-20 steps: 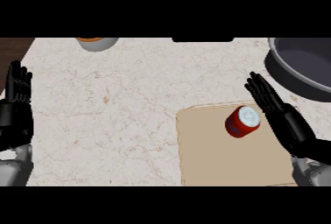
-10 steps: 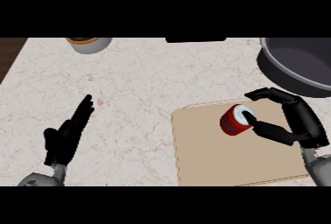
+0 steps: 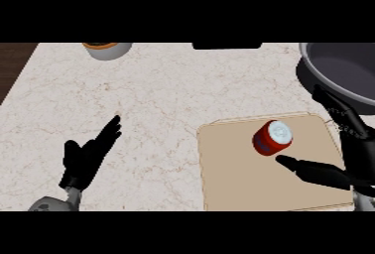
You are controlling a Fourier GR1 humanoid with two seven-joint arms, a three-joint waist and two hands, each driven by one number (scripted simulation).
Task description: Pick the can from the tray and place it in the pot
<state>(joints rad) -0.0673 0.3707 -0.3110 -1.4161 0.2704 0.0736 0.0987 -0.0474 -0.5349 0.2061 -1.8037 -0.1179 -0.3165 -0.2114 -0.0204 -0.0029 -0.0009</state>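
Note:
A red can with a white top [image 3: 273, 138] stands on the tan tray [image 3: 234, 183] at the right of the counter. My right hand [image 3: 344, 149] is spread wide just right of the can; the thumb reaches in below the can and the fingers rise along the tray's right edge, none touching it. The dark grey pot [image 3: 343, 72] sits at the far right, cut off by the view's edge. Over the bare counter at the lower left, my left hand [image 3: 88, 156] lies open with straight fingers pointing up and right.
A grey bowl with orange contents [image 3: 106, 49] sits at the counter's far edge, upper left. A dark object [image 3: 227, 45] lies at the far edge in the middle. Dark wood shows beyond the counter's left edge.
The can and tray still sit in about the same place in view. My right hand has opened wider around the can. My left hand has shifted a little right.

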